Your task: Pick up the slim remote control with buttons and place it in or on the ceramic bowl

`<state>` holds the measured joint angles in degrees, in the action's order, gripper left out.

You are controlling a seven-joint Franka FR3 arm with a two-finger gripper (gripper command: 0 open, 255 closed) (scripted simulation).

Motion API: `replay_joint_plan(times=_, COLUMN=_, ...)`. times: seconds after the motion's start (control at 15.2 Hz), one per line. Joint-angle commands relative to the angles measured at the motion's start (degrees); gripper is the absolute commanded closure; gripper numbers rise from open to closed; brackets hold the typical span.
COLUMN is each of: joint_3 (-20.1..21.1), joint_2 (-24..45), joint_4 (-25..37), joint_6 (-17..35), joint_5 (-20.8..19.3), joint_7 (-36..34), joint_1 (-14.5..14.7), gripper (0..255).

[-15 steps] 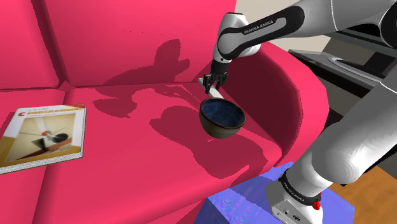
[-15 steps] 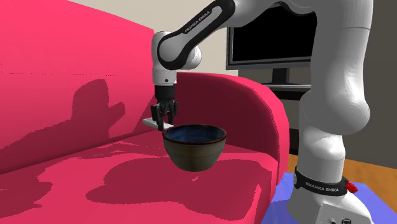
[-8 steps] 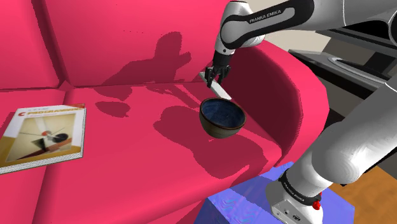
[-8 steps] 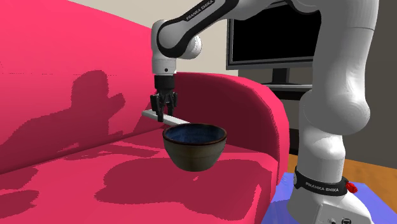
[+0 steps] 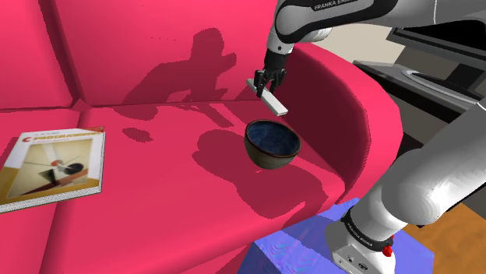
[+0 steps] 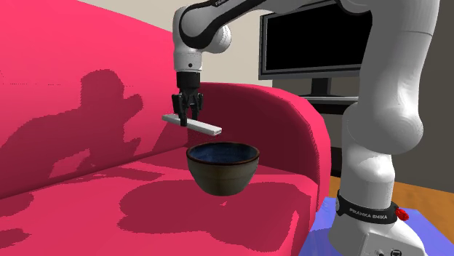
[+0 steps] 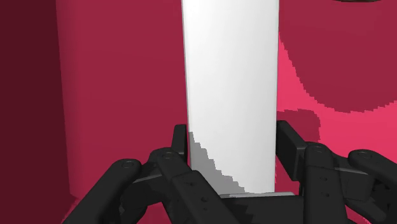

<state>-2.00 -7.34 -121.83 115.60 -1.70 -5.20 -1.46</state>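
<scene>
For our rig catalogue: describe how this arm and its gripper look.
The white Franka arm has thick rounded links with dark joints; dark bands carry white FRANKA EMIKA lettering. A small red mark sits near its base. The all-black two-finger gripper has knuckled, segmented fingers.

The shoulder camera stood high beside the blue stand (image 5: 304,245), some way back from the dark bowl (image 5: 272,145). It looked down over the pink sofa (image 5: 156,202) toward its backrest, with a book (image 5: 53,165) well off to the bowl's left in that view. The second exterior camera sat low, near the bowl and somewhat above its rim. It faced the sofa's armrest and a black screen (image 6: 313,40) behind the bowl. Both views shared the bowl, the seat around it, the white arm (image 6: 382,109) and the gripper (image 6: 187,116) raised near the bowl. The wrist camera looked from very near along the fingers (image 7: 180,145) and the white remote (image 7: 232,83) they clasped, onto pink upholstery.
</scene>
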Motion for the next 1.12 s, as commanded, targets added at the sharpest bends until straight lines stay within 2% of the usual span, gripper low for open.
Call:
replay_joint_plan(times=0.0, joint_3=0.1, joint_2=-0.2, joint_4=1.4, joint_6=-1.6, joint_5=0.0, joint_7=-0.1, joint_1=0.1, gripper=255)
replay_joint_plan(times=0.33, joint_3=0.1, joint_2=-0.9, joint_4=4.5, joint_6=-5.4, joint_5=0.0, joint_7=-0.1, joint_1=0.1, gripper=255)
replay_joint_plan(times=1.06, joint_3=6.6, joint_2=-20.8, joint_4=-13.6, joint_6=-7.4, joint_5=2.4, joint_7=-9.6, joint_1=4.5, gripper=255)
